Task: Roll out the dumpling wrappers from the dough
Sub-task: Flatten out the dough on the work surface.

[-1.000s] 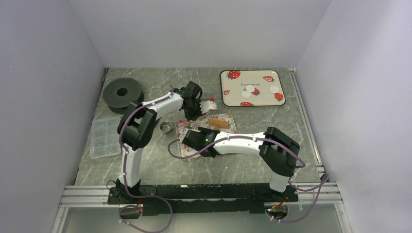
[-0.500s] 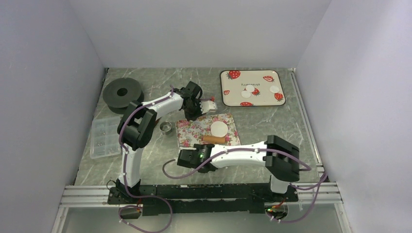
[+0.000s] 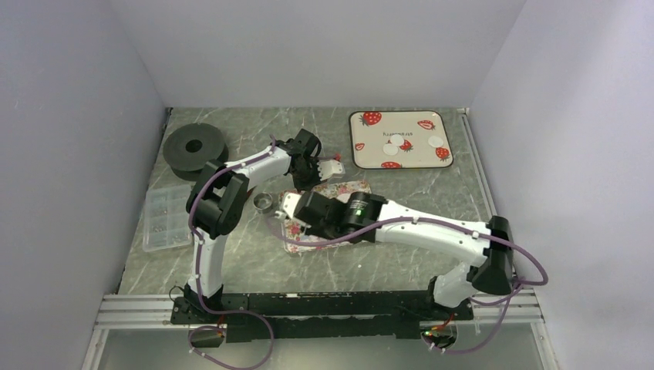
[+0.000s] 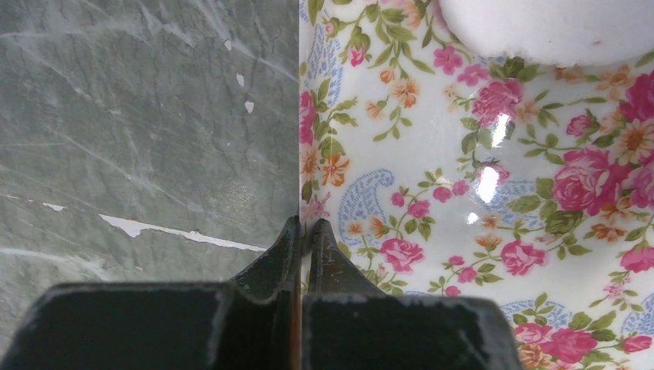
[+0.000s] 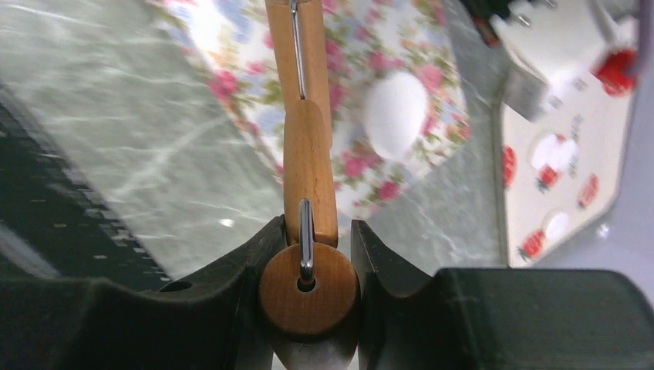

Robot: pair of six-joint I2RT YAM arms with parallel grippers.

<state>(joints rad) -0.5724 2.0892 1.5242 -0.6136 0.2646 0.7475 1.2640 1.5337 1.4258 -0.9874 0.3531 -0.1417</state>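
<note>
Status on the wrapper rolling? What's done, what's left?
Done: three dumpling wrappers lie on the strawberry tray. In hand: the right gripper is shut on the rolling pin over the floral mat, where one white dough piece lies; the left gripper is shut at the mat's edge. Left, probably: roll that piece and move it to the tray.

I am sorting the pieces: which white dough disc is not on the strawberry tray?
The disc on the floral mat, beside the rolling pin; the other three lie on the strawberry tray.
</note>
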